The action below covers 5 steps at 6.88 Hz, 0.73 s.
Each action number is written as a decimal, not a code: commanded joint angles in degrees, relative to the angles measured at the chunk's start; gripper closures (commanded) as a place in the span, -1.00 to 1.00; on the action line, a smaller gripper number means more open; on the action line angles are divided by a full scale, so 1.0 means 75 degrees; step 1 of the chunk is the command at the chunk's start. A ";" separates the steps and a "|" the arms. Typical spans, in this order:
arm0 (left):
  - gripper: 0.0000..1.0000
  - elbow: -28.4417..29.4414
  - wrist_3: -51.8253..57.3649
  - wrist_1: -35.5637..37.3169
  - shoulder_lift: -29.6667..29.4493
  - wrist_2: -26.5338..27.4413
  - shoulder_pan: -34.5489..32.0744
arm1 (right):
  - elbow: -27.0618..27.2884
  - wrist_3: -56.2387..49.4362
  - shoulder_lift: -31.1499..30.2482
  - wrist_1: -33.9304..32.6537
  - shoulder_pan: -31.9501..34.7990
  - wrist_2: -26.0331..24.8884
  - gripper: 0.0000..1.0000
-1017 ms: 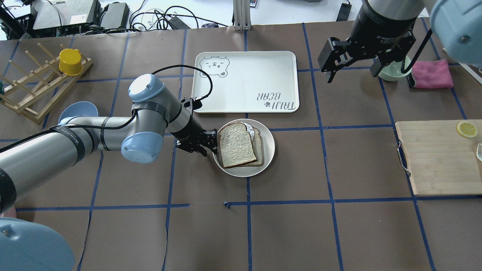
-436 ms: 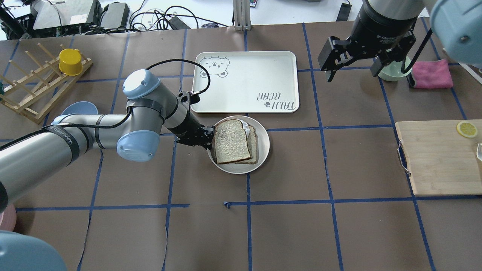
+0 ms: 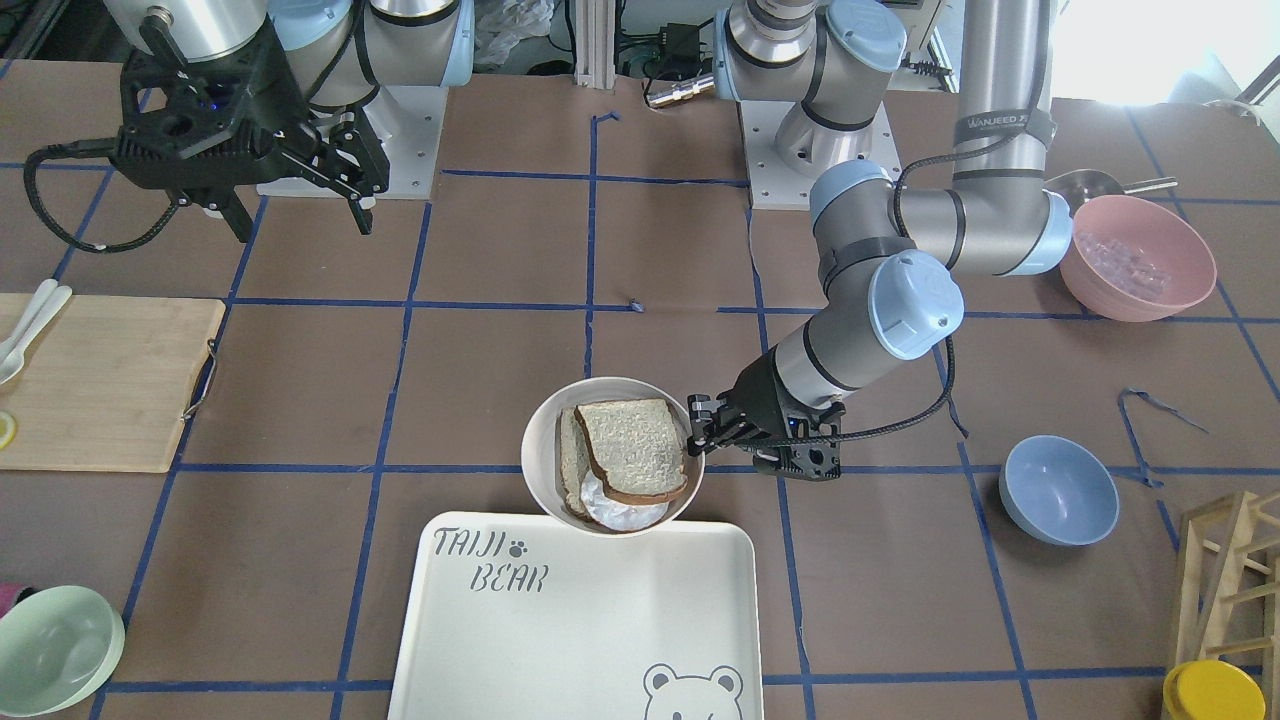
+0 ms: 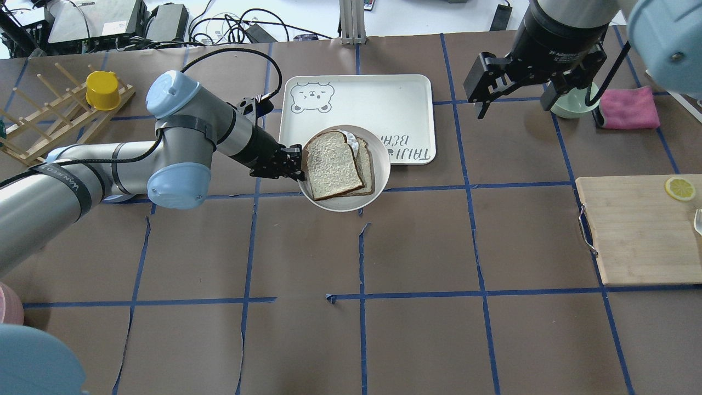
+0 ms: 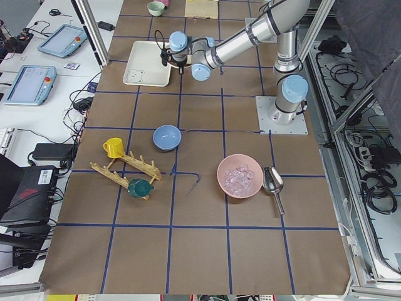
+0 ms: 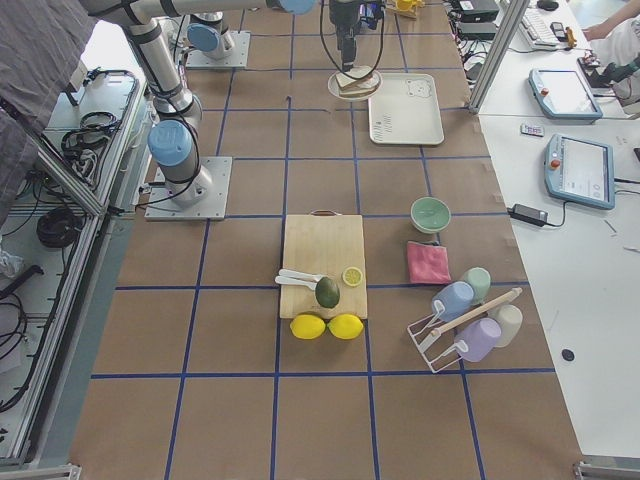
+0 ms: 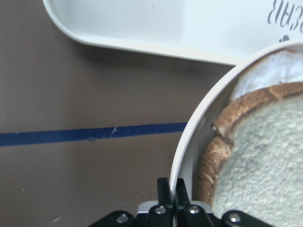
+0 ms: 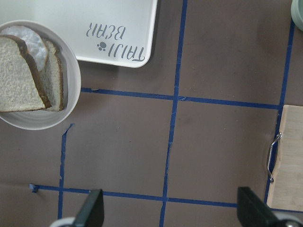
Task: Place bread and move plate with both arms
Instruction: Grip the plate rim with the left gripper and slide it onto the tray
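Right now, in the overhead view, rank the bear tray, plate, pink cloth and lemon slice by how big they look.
1. bear tray
2. plate
3. pink cloth
4. lemon slice
The gaps are clear, and no two look alike in size.

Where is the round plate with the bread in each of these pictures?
Front view: plate centre, at the tray's top edge.
Overhead: centre top, overlapping the tray's near edge.
Left side view: top, hidden by the near arm.
Right side view: top centre.
Left wrist: right half, close up.
Right wrist: top left corner.
Landmark: the bear-print tray beside it.
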 commanded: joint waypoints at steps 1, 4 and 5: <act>1.00 0.1727 -0.0256 -0.0528 -0.1064 0.0020 0.0031 | 0.0000 0.0036 -0.0008 0.0013 -0.0001 0.0000 -1.00; 1.00 0.2555 -0.0350 -0.0437 -0.2251 0.0032 -0.0097 | 0.0012 0.0013 -0.0008 0.0060 -0.0001 0.0000 -1.00; 1.00 0.2718 -0.0350 -0.0437 -0.2404 0.0125 -0.0237 | 0.0012 0.0001 -0.0008 0.0071 -0.0001 0.0000 -1.00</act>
